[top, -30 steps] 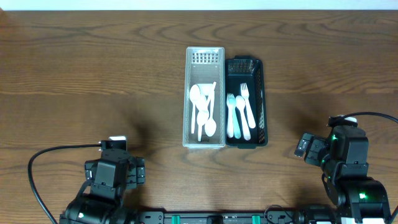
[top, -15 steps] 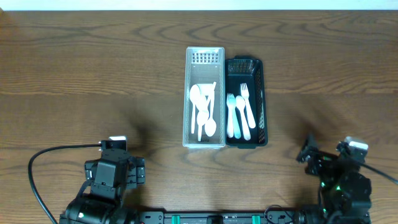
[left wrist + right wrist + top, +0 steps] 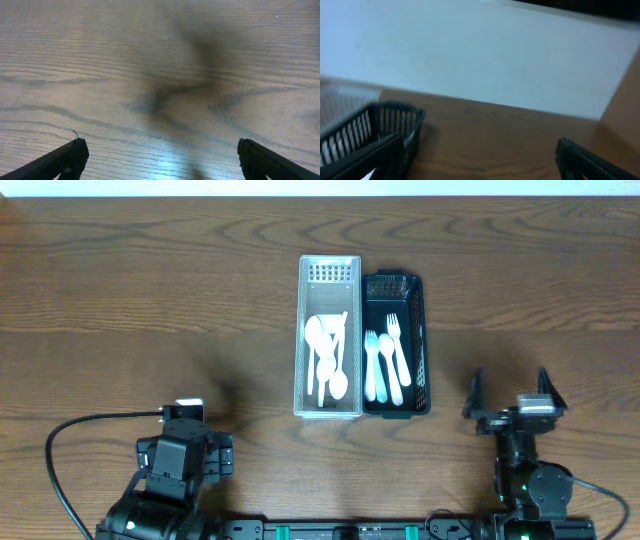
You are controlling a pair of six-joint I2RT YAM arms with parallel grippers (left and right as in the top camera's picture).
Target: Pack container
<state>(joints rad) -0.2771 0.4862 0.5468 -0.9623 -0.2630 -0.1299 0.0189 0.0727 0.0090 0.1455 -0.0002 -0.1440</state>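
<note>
The clear container [image 3: 329, 280] of spoons [image 3: 326, 360] and black basket [image 3: 397, 288] of forks [image 3: 388, 365] sit touching at the centre of the table [image 3: 150, 300]; the right gripper [image 3: 508, 392], spread empty near-right of the basket, could shove it askew by swinging in low, while the left gripper [image 3: 160, 155], also spread empty, hangs well apart near-left.

I see the counter [image 3: 150, 300] as brown wood with a strong, wavy grain. It looks smooth, and it takes a soft sheen where light pools in the left wrist view. The clear bin [image 3: 329, 275] looks like translucent, slightly frosted plastic with a perforated end. The basket [image 3: 421, 350] is black plastic lattice, fairly matt. I take the spoons [image 3: 325, 360] and forks [image 3: 388, 365] for white plastic, smooth and faintly glossy. The left tool [image 3: 161, 150] and right tool [image 3: 479, 145] show black, matt fingers.
</note>
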